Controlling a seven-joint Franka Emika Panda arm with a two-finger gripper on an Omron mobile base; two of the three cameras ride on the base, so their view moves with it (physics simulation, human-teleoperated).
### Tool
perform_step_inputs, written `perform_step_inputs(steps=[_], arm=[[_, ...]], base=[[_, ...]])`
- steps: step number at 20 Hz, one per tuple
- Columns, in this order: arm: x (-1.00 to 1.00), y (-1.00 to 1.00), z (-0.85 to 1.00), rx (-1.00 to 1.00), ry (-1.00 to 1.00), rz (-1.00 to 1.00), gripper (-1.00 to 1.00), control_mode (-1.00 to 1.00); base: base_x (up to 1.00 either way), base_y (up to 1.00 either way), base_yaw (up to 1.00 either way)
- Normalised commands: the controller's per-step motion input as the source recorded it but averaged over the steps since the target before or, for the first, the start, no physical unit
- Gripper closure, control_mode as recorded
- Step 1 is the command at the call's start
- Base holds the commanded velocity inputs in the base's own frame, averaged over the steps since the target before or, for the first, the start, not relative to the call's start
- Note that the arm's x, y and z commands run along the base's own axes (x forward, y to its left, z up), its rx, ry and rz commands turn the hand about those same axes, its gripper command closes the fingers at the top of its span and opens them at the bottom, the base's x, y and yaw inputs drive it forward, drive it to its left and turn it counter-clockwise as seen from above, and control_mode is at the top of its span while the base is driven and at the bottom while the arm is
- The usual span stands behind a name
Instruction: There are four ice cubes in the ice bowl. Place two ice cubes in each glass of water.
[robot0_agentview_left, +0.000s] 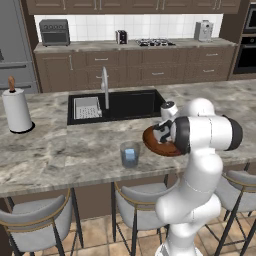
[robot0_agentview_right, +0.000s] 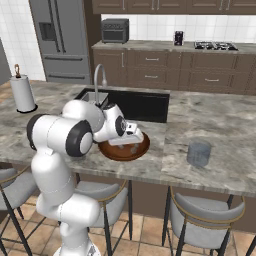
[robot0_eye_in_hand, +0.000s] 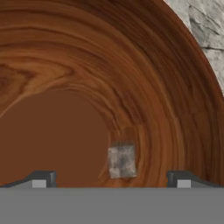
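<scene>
My gripper (robot0_eye_in_hand: 111, 183) reaches down into the ice bowl (robot0_eye_in_hand: 144, 87), a wide reddish-brown wooden bowl, and is open. One small pale ice cube (robot0_eye_in_hand: 121, 161) lies on the bowl's inner slope between the two fingertips (robot0_eye_in_hand: 41, 179), touching neither. The ice bowl (robot0_agentview_left: 150, 141) sits on the counter in front of the sink, half hidden by my arm. A glass of water (robot0_agentview_left: 130, 154) to its left holds pale blue ice. The other glass of water (robot0_agentview_right: 199, 153) stands right of the ice bowl (robot0_agentview_right: 115, 152). My gripper (robot0_agentview_right: 131, 144) hangs low over the bowl.
A black sink (robot0_agentview_left: 120, 105) with a faucet (robot0_agentview_left: 105, 85) lies behind the bowl. A paper-towel roll (robot0_agentview_left: 17, 111) stands at the counter's far left. Stools (robot0_agentview_left: 135, 200) line the counter's near edge below me.
</scene>
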Motion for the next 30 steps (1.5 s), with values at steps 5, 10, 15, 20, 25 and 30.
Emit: perform_step_inputs(steps=[5,10,15,20,25,30], arm=[[0.09,-0.14,-0.09,0.00,0.00,0.00,-1.00,-1.00],[0.07,-0.03,-0.17,0.00,-0.01,0.00,-1.00,-1.00],[0.14,0.00,-0.17,-0.01,-0.02,0.00,-1.00,-1.00],[0.13,0.00,-0.10,0.00,-0.03,0.00,-1.00,-1.00],[0.06,0.00,-0.10,0.00,-0.02,0.00,-1.00,-1.00],[0.00,-0.01,-0.08,-0.01,-0.03,0.00,-1.00,-1.00]], base=[[0.00,0.00,0.00],[0.00,0.00,0.00],[0.00,0.00,0.00],[0.00,0.00,0.00],[0.00,0.00,0.00],[0.00,0.00,0.00]])
